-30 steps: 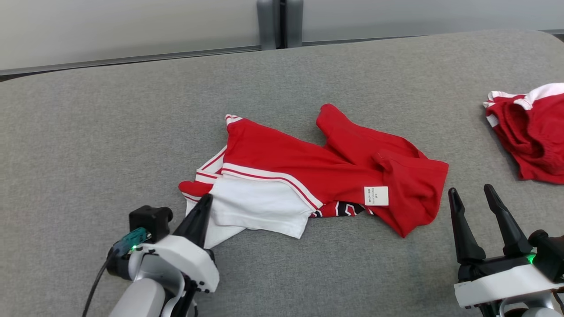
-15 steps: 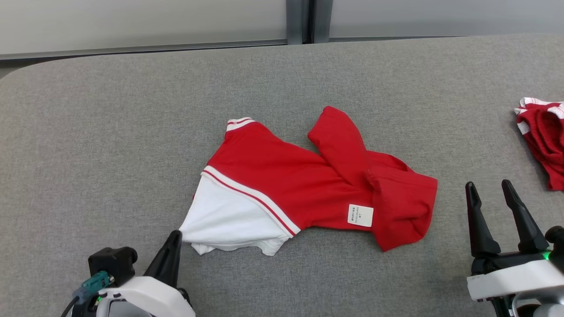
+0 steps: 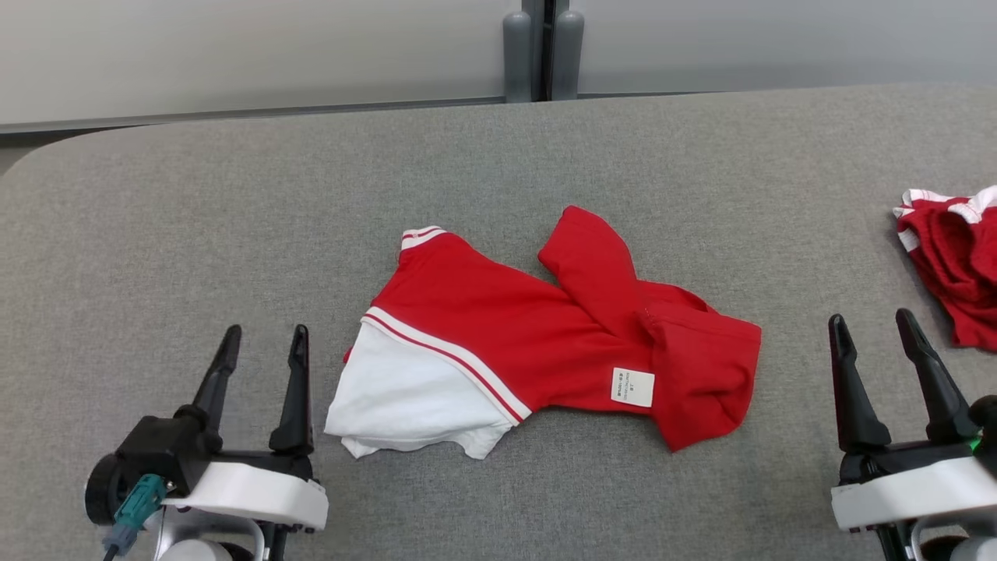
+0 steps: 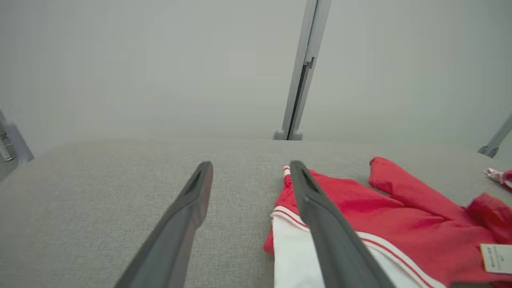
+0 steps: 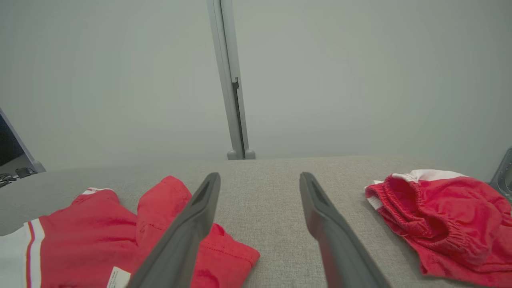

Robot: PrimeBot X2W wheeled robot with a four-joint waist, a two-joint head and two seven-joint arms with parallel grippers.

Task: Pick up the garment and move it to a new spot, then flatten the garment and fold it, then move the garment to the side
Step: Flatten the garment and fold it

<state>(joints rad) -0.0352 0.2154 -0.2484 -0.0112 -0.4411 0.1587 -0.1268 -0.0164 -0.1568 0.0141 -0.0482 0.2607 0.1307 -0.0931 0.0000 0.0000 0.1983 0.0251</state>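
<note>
The garment (image 3: 498,327), red with a white panel, white stripes and a white label, lies rumpled in the middle of the grey padded table (image 3: 156,234). It also shows in the left wrist view (image 4: 360,212) and the right wrist view (image 5: 92,232). My left gripper (image 3: 265,339) stands open just left of the garment's white corner, touching nothing. Over at the lower right, my right gripper (image 3: 872,327) is open and empty, off the garment's right end.
A second red garment with white trim (image 3: 950,257) lies bunched at the table's right edge, also in the right wrist view (image 5: 444,216). A grey post (image 3: 543,51) stands against the pale wall behind the table. The table's far left corner is rounded.
My left gripper was shut on the garment's white corner and pulled it toward me, spreading the white panel; now it has let go, opened and stands left of it. The camera shifted.
</note>
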